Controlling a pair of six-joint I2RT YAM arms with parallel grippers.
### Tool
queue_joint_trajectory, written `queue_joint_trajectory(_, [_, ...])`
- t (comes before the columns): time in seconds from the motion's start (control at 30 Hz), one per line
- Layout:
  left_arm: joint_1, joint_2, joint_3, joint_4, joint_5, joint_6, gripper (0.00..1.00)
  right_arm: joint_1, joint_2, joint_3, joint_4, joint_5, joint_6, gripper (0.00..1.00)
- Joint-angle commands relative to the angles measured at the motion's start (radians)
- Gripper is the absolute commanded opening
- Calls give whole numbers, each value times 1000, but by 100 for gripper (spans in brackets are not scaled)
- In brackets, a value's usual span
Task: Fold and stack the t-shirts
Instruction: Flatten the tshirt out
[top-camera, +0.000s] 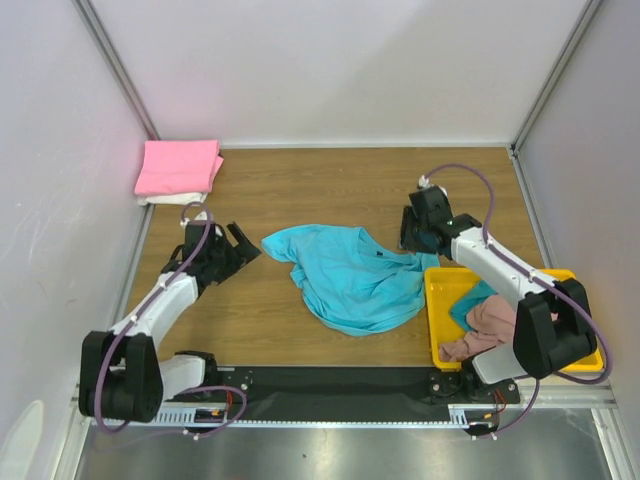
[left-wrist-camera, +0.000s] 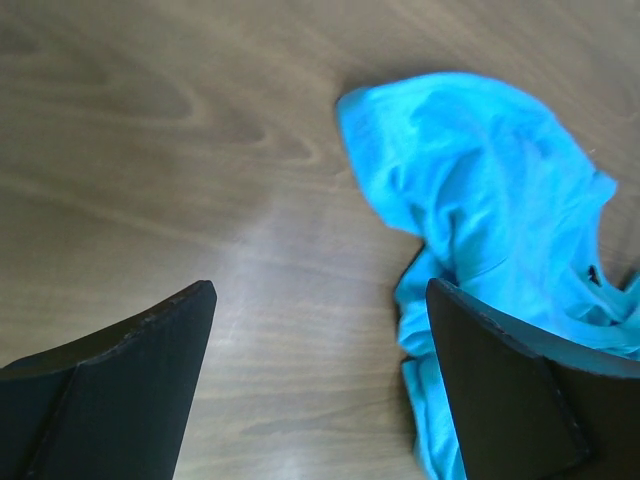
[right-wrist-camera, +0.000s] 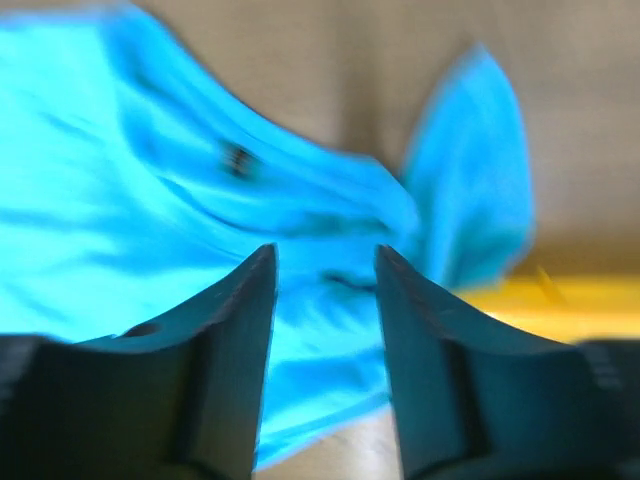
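Crumpled turquoise t-shirt (top-camera: 345, 275), long axis left–right mid-table; right gripper (right-wrist-camera: 325, 270) part-open above it, left gripper (left-wrist-camera: 320, 330) wide, both empty.

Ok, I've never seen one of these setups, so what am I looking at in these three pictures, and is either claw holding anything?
Two robot arms are bolted at the near edge of a wooden table. The overhead view looks down from behind them; each of the other two comes from a camera on one wrist, with that arm's own two dark fingers in the foreground.

A crumpled turquoise blue t-shirt lies mid-table. A folded bright pink t-shirt sits on a folded cream white one in the far left corner. A shallow yellow plastic tray on the right holds a dusty pink shirt and a teal one.

The left gripper is wide open over bare wood, holding nothing. The right gripper is partly open just above the turquoise cloth; its picture is blurred, and nothing looks clamped.
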Motion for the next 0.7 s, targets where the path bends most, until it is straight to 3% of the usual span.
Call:
queue_joint_trajectory(0.0, [7, 57, 71, 152, 51, 33, 92, 4, -8, 125, 86, -103, -43, 52])
queue_joint_trajectory(0.33, [-8, 294, 144, 317, 71, 51, 80, 93, 262, 307, 203, -170, 15, 60])
queue_joint_trajectory(0.47, [-16, 315, 138, 390, 73, 45, 74, 102, 310, 301, 259, -178, 98, 60])
queue_joint_trajectory(0.67, [-37, 397, 180, 414, 64, 48, 73, 104, 345, 266, 342, -175, 158, 59])
